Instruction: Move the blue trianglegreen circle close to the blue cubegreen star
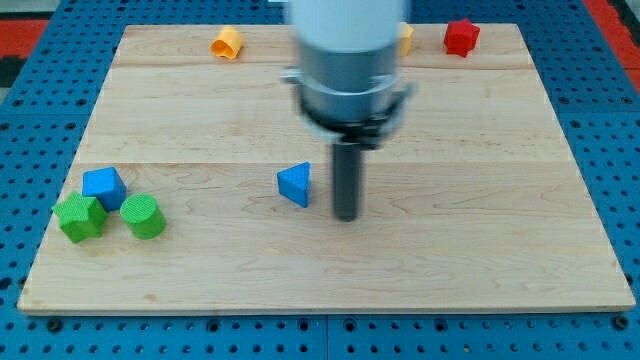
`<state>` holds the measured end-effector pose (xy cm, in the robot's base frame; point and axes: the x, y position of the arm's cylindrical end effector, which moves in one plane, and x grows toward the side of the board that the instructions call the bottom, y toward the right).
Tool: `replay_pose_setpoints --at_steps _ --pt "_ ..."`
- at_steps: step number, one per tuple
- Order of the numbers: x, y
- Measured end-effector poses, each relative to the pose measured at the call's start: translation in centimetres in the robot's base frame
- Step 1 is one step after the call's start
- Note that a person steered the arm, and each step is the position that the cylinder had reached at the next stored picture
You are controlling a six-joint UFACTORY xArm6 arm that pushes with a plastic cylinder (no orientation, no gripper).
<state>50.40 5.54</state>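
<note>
Three blocks cluster at the worktop's (420,260) left: blue cube (104,186), green star (79,217), green circle (143,216). My tip (346,215) sits just right of the blue triangle (295,185); no hand shows.

1. Desk (450,270): carries every block; my tip (346,216) rests near its middle.
2. Blue triangle (295,185): just beside my tip, on the view's left.
3. Lower-left cluster: blue cube (104,186) at the view's top; green star (80,217) below it; green circle (144,216) right of the star.
4. Top edge: yellow block (228,43) at left; a second yellow block (406,38) partly hidden behind the arm; red block (461,37) at right.
</note>
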Motion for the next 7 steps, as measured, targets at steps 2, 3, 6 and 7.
replay_pose_setpoints --at_steps 2,3,6,7 --pt "-2.1 -11.6" --pt "-4.3 -18.4" --pt "-2.3 -22.2" --pt "-5.0 -17.2"
